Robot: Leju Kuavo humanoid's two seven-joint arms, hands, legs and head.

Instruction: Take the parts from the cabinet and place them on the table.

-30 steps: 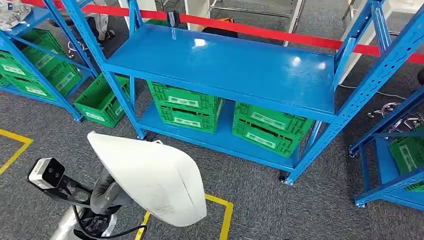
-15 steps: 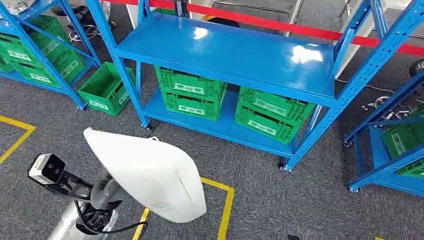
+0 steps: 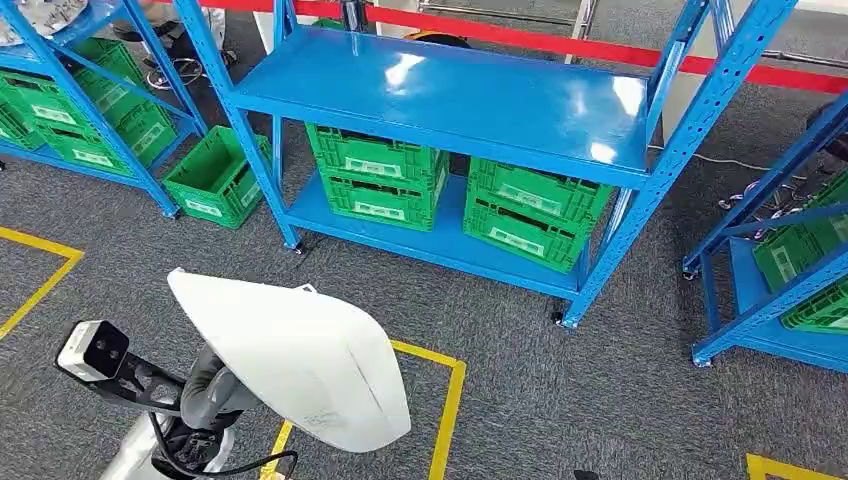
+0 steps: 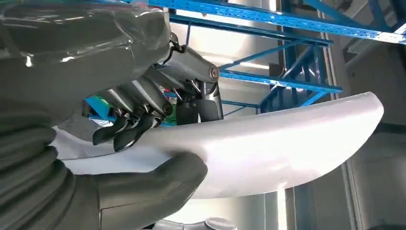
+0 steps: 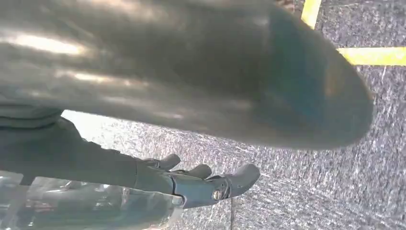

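Note:
My left hand holds a large white curved shell part low at the front left of the head view, above the grey carpet. In the left wrist view the thumb presses one face of the white part and the dark fingers lie on the other face, so the left hand grips it near one end. My right hand hangs over the carpet with its fingers loosely apart and nothing in them.
A blue shelf rack stands ahead, its upper shelf bare, with green crates on its lower shelf. More blue racks with green crates stand at left and right. A red barrier runs behind. Yellow tape marks the floor.
The whole picture has shifted, so the camera has moved: the racks now sit higher in the view. The white part stays in my left hand.

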